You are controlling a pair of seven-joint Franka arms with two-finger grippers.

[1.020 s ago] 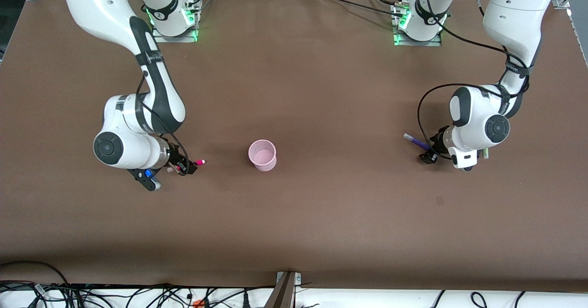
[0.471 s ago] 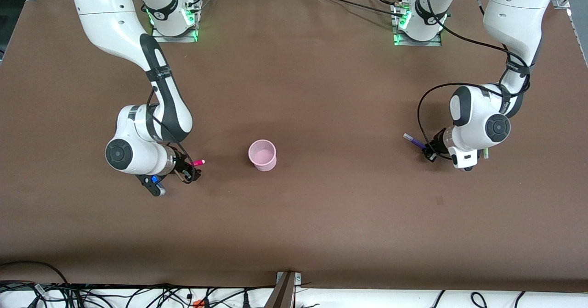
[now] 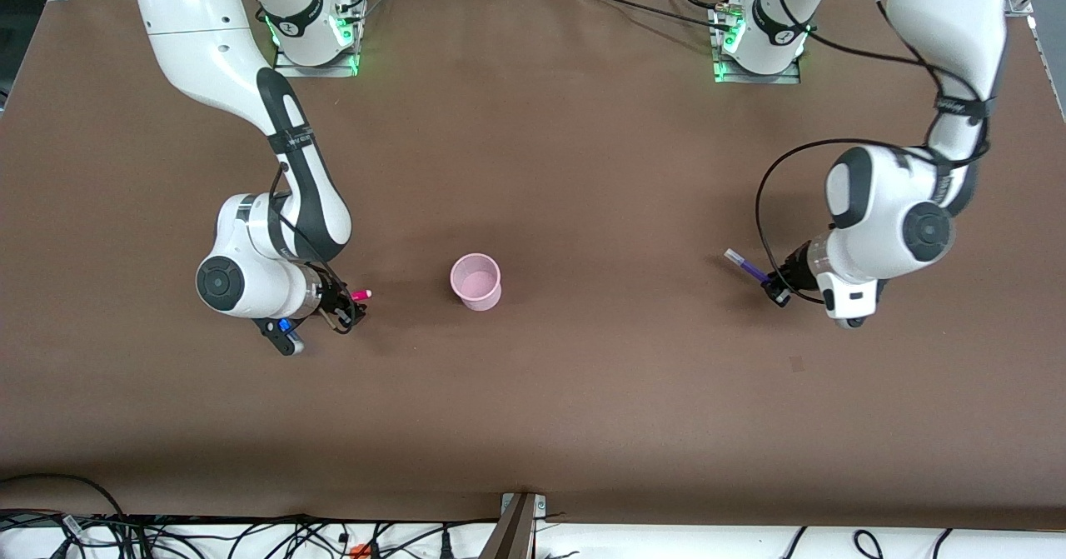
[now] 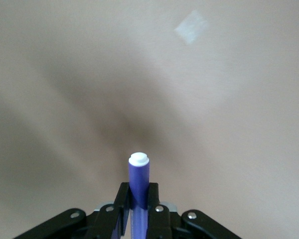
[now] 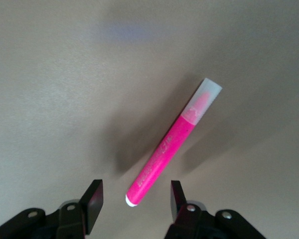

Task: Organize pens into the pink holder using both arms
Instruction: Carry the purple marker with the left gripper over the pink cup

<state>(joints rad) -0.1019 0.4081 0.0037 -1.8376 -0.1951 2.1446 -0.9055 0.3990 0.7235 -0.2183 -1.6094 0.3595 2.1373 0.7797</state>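
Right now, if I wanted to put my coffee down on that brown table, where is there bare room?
The table is bare between the pink holder and the left gripper, which grips a purple pen. It is tight where the open right gripper sits over the magenta-pink pen, beside the holder.

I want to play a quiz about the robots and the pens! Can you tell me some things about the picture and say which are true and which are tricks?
1. The left gripper has its jaws shut on the purple pen. True.
2. The pink pen is inside the pink holder. False: it lies on the table, between the open jaws of the right gripper.
3. The pink holder stands upright. True.
4. The right gripper grips a pen. False: its jaws are open.
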